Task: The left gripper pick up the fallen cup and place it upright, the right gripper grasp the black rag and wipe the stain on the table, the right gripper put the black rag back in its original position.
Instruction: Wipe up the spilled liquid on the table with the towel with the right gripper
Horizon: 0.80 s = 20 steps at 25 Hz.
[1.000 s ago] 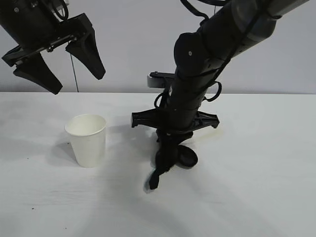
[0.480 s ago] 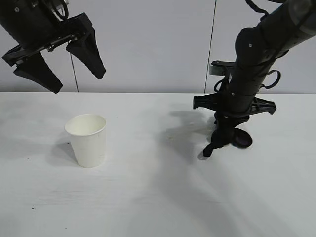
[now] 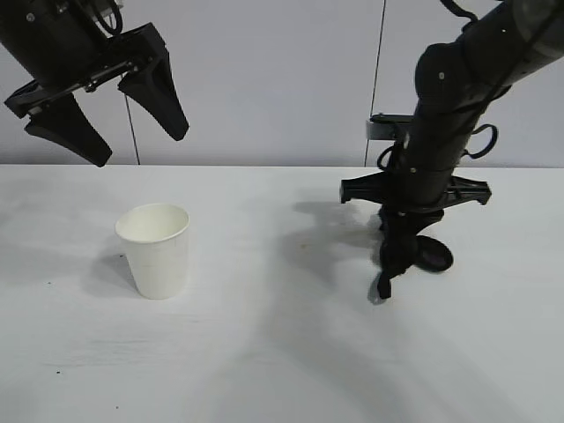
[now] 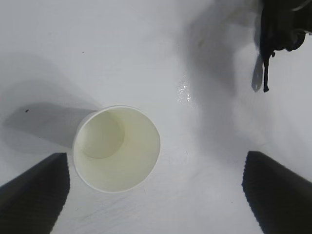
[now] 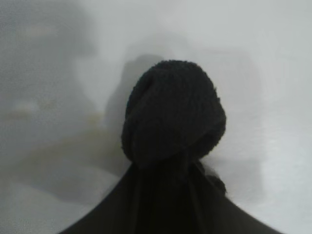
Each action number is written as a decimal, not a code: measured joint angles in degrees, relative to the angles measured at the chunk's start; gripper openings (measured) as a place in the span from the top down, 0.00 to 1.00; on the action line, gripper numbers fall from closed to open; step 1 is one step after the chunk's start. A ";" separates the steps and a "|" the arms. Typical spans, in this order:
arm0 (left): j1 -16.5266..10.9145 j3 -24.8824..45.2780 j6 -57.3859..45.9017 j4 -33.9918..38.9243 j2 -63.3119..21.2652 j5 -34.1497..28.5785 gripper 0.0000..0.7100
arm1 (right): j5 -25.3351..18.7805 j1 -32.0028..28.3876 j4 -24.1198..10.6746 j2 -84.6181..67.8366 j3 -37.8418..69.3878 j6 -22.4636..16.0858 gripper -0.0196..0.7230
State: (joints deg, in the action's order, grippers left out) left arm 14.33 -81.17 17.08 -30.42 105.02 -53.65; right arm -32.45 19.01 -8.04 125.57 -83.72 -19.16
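The white cup [image 3: 156, 249] stands upright on the table [image 3: 264, 352], left of centre. My left gripper [image 3: 141, 150] hangs high above it, open and empty; the left wrist view looks down into the cup [image 4: 117, 148] between its two wide-apart fingers [image 4: 34, 195]. My right gripper [image 3: 404, 242] points down at the right, just over the table, shut on the black rag [image 3: 429, 254], whose thin strip [image 3: 385, 286] dangles to the surface. The right wrist view shows the rag [image 5: 173, 112] bunched beyond the fingers, with a faint yellowish trace of the stain [image 5: 68, 146] beside it.
A small wet glint [image 4: 184, 90] lies on the table between the cup and the right gripper [image 4: 280, 24]. A pale wall with a vertical seam [image 3: 377, 79] stands behind the table's far edge.
The right arm has carried the rag from the table's middle over to the right. The left arm and the cup have not moved.
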 joint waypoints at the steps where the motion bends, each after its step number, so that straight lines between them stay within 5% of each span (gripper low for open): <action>1: 0.00 0.00 0.00 0.00 0.00 0.00 0.02 | 0.19 1.87 0.59 0.00 0.00 0.08 0.81; 9: 0.00 0.00 0.00 0.00 0.00 0.02 0.02 | 4.95 9.82 2.67 1.07 0.06 0.37 0.81; 15: 0.00 0.00 0.00 0.00 0.00 0.02 0.02 | 6.71 6.02 4.68 3.21 -2.89 -0.08 0.81; 20: 0.00 0.00 0.00 0.00 0.00 0.07 0.02 | 6.90 -0.21 2.93 3.97 -4.50 -0.27 0.81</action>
State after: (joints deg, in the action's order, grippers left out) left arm 14.33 -81.17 17.08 -30.42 105.02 -53.58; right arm -25.55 18.80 -5.11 129.54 -88.22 -19.43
